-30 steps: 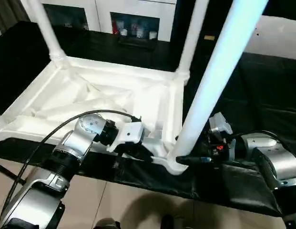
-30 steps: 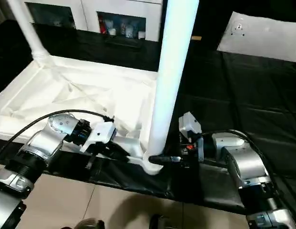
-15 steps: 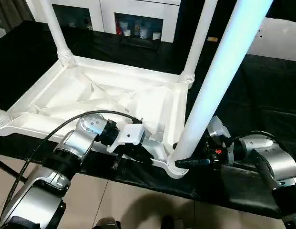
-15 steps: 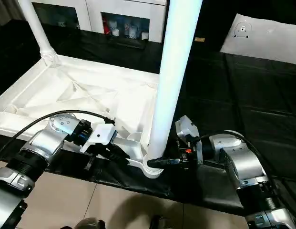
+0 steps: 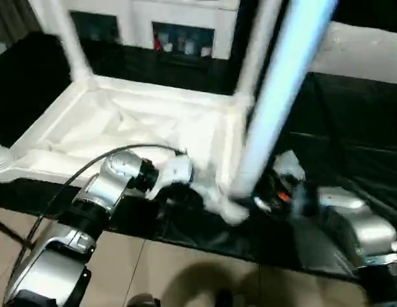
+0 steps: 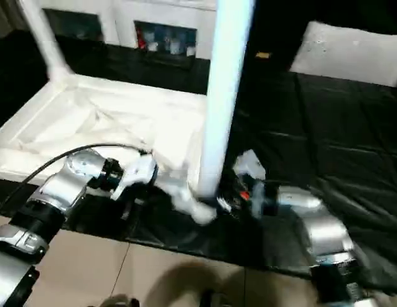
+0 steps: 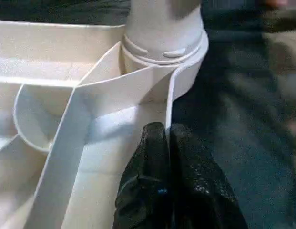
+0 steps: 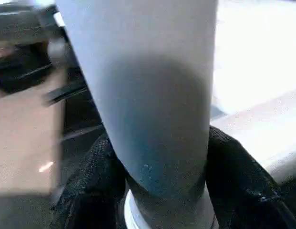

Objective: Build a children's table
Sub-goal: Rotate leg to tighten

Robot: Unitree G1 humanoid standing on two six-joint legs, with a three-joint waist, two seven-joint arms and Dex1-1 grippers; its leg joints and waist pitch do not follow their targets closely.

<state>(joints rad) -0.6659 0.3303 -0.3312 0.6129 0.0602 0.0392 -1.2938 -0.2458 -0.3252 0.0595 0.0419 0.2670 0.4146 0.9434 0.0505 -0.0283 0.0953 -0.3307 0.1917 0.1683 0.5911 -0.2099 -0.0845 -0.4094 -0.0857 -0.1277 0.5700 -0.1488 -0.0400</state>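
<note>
The children's table lies upside down on black cloth, its ribbed top [image 5: 121,128] facing up. Upright legs stand in the far sockets [image 5: 67,38] [image 5: 256,45]. The near leg [image 5: 281,89] rises from the near right corner socket [image 5: 233,208]. My left gripper [image 5: 179,192] is shut on the top's thin rim beside that socket, with the black fingers [image 7: 152,162] pinching the wall. My right gripper [image 5: 262,201] is at the leg's base. Its fingers [image 8: 93,181] press on both sides of the leg [image 8: 157,95].
A white cabinet with glass doors [image 5: 179,32] stands behind the bench. A white sheet [image 6: 351,51] lies on the black cloth [image 6: 326,128] at the back right. Beige floor [image 5: 185,268] shows below the bench's near edge. A black cable [image 5: 70,182] arcs over my left forearm.
My right gripper's fingers have closed in around the base of the near leg. The whole picture has shifted with the camera. The left gripper keeps its hold on the rim.
</note>
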